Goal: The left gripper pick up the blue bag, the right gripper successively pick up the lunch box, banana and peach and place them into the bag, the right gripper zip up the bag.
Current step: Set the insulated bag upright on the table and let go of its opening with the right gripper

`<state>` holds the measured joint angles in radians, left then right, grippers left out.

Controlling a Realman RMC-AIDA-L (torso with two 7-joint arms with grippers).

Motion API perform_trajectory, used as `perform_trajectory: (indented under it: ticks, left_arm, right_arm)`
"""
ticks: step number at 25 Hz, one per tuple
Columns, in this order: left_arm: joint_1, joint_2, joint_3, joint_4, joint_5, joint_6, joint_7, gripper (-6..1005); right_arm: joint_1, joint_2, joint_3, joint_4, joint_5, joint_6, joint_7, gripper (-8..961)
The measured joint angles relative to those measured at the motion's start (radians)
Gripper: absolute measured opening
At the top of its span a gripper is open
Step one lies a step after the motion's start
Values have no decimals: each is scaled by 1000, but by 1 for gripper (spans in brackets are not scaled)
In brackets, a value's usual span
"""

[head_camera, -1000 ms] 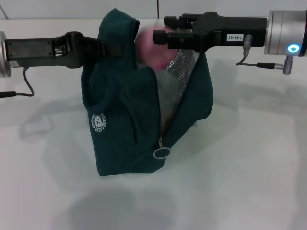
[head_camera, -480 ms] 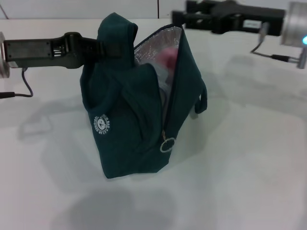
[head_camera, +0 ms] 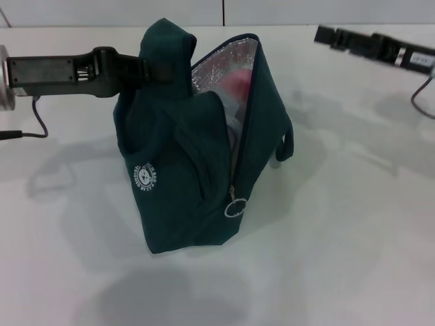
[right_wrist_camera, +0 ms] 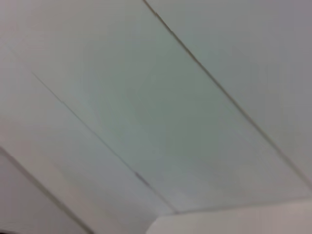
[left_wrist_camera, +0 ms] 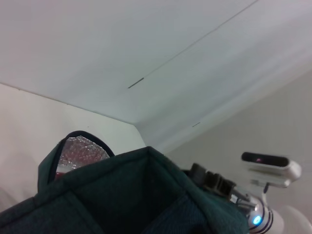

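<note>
The blue bag (head_camera: 190,170) stands upright on the white table (head_camera: 353,224), its zipper open and the silver lining (head_camera: 224,64) showing. My left gripper (head_camera: 155,69) is shut on the bag's top handle fold and holds it up. The pink peach (head_camera: 236,85) lies inside the bag's mouth. A pale clear shape below it may be the lunch box (head_camera: 230,115). The banana is hidden. The metal ring pull (head_camera: 234,208) hangs at the zipper's lower end. My right gripper (head_camera: 325,35) is open, empty, and to the right of the bag. The left wrist view shows the bag's fabric (left_wrist_camera: 146,200).
The round white logo (head_camera: 145,176) faces me. A loop handle (head_camera: 289,142) hangs on the bag's right side. In the left wrist view the right arm (left_wrist_camera: 219,183) shows beyond the bag. The right wrist view shows only wall panels (right_wrist_camera: 146,97).
My right gripper let the peach go into the bag, then pulled away to the right. The bag's mouth stands more open. The left gripper has not moved.
</note>
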<state>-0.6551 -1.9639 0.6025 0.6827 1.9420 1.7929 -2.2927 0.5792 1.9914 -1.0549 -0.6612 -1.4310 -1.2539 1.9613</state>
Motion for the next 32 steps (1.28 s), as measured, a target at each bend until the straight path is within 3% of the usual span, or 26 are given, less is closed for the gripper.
perform_trajectory:
  ticks: [12, 25, 28, 32]
  left_arm:
    - [-4, -3, 0, 0, 0, 0, 4, 117]
    - [-10, -5, 0, 0, 0, -2, 6, 119]
    - [-10, -6, 0, 0, 0, -3, 6, 120]
    - [-12, -6, 0, 0, 0, -3, 6, 120]
  right_arm:
    - [168, 21, -87, 281, -3, -13, 26, 743]
    - [141, 22, -112, 229, -53, -18, 27, 735]
    - [129, 24, -112, 208, -62, -16, 24, 503]
    - [126, 24, -109, 206, -60, -14, 12, 368]
